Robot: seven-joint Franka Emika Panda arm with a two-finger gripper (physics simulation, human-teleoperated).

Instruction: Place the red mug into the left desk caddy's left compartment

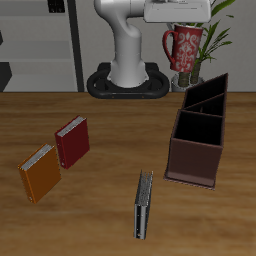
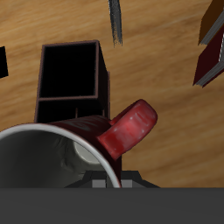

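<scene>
We have the red mug (image 1: 186,46) up in the air, hanging under the pincer (image 1: 181,22) high above the table's back, and from the way it dangles there we judge the pincer clamped on its rim, and the fingertips themselves show in the wrist view, on either side of the rim. Looking down from the pincer, the mug's white inside (image 2: 52,171) fills the foreground with the red loop handle (image 2: 129,129) jutting outward, and below and ahead of us sits the left desk caddy (image 2: 70,83), its black compartments open to us. In the exterior view the caddy (image 1: 198,130) lies beneath and toward the table's front edge from the pincer, well apart from the mug. Here is the worry: we cannot yet tell which opening counts as the left compartment from this angle, so we could drop into the wrong one. The handle sticks out sideways too, and it could catch a divider or the sloping wall on the way down and tip the mug. Farther off lie a red book (image 1: 72,142), an orange book (image 1: 40,172) and a grey book (image 1: 143,204), none near our path.
</scene>
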